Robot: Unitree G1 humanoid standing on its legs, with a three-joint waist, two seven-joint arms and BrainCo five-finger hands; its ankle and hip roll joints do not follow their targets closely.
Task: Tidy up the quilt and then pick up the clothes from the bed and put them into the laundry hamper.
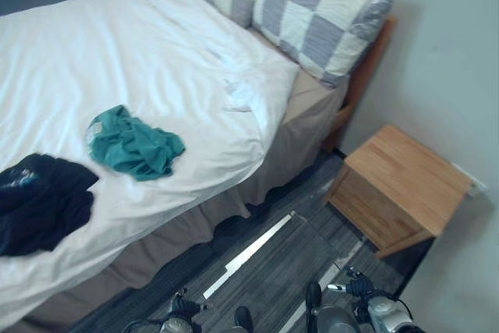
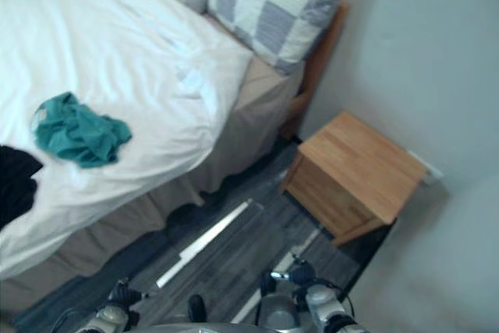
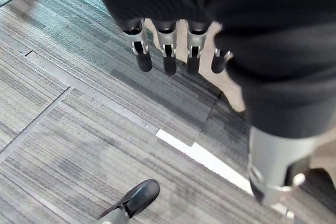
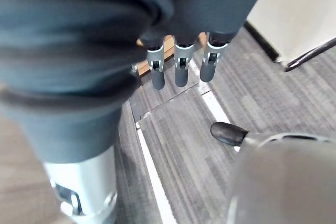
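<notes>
Quilt point(image 1: 156, 60) rumpled, teal garment point(image 1: 134, 144) and dark garment point(image 1: 39, 200) atop; my left hand point(image 3: 168, 51) and right hand point(image 4: 181, 61) hang straight-fingered, empty; smoothing risks dragging clothes floorward.

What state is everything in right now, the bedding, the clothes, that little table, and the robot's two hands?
Quilt: spread over the bed, rumpled and bunched near the pillows.
Pillows: propped against the headboard.
Green garment: crumpled on the quilt.
Dark garment: heaped on the quilt near the bed's edge.
Nightstand: standing on the floor beside the bed, top bare.
Left hand: open, over the floor, holding nothing.
Right hand: open, over the floor, holding nothing.
</notes>
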